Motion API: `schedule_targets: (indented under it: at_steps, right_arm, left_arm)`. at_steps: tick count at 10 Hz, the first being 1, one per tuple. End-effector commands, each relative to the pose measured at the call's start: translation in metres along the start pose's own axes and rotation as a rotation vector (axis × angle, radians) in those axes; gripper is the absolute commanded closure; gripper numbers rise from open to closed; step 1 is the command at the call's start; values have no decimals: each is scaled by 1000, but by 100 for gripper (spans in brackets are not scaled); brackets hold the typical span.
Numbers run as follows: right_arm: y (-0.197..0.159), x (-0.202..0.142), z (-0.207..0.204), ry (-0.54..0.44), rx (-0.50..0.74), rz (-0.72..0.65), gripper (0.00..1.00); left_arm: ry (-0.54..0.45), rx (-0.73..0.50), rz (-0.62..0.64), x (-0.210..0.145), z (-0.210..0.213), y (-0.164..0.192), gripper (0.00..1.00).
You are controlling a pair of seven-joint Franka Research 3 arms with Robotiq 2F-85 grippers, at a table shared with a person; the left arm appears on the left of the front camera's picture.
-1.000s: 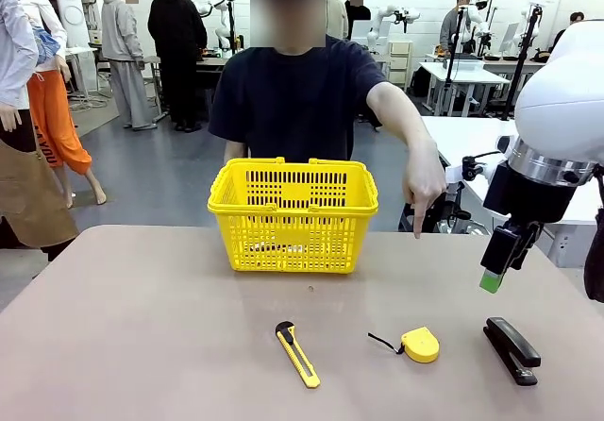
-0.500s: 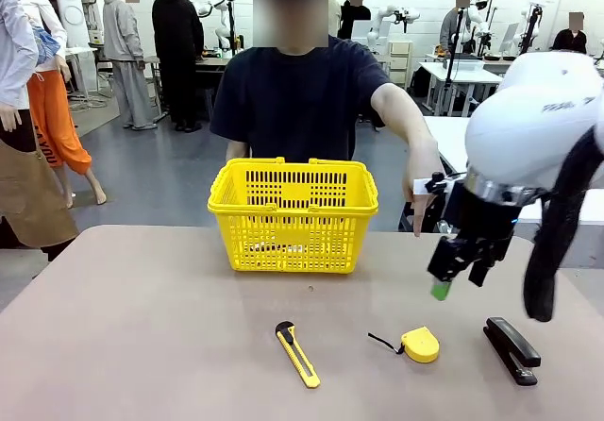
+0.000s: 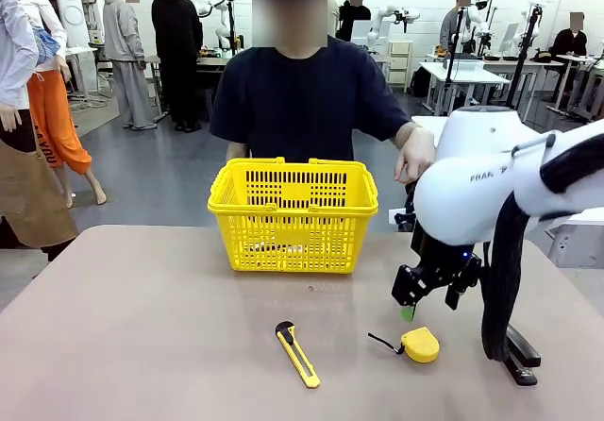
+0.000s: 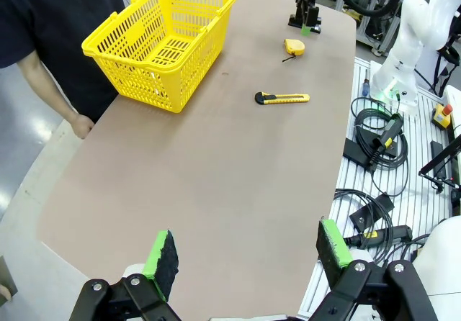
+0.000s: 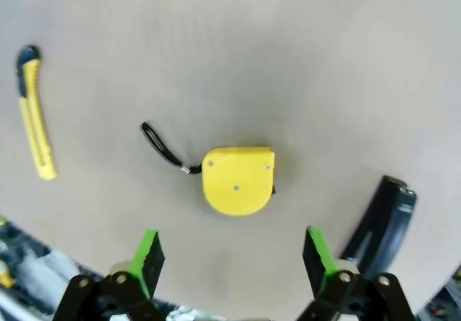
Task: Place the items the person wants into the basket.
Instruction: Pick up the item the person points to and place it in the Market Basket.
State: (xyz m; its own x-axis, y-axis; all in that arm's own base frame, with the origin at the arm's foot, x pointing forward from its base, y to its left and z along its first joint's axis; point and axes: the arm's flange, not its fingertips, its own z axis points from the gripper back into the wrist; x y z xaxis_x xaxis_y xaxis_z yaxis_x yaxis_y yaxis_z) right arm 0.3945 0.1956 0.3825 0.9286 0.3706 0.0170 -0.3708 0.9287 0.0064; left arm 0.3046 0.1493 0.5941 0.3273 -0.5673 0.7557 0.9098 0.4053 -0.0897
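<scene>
The right gripper [image 3: 427, 300] hangs open just above the tape measure [image 3: 419, 345], which lies flat on the table [image 3: 142, 327], strap toward the cutter [image 3: 297, 353], stapler [image 3: 514, 350] on its other side. The basket [image 3: 293, 213] stands farther back. The left gripper [image 4: 245, 260] is open, grasping nothing.

The right gripper [image 3: 427, 300] has swung from the right edge down toward lower centre, over the tape measure [image 3: 420, 345]. The person's hand [image 3: 413, 157] has lifted and drawn back.
</scene>
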Motion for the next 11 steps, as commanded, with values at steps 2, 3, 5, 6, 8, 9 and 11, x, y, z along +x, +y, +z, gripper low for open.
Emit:
schedule_targets:
  at_steps: [2, 3, 5, 6, 8, 9, 11]
  right_arm:
    - [5, -11, -20, -83, -73, -12, 0]
    - [7, -13, -21, -96, -41, -1, 0]
    - [3, -5, -12, -39, -36, 7, 0]
    - [3, -5, -12, -39, -36, 7, 0]
    - [3, -5, -12, -39, -36, 7, 0]
    - [3, -6, -14, -52, -37, 10, 0]
    - [9, 2, -39, -34, -99, -46, 0]
  left_arm:
    - [-20, -6, -14, 0, 1, 0, 0]
    - [-20, -6, -14, 0, 1, 0, 0]
    - [-20, -6, -14, 0, 1, 0, 0]
    - [-20, -6, -14, 0, 1, 0, 0]
    - [-20, -6, -14, 0, 1, 0, 0]
    - [-20, -6, -14, 0, 1, 0, 0]
    - [-20, -6, -14, 0, 1, 0, 0]
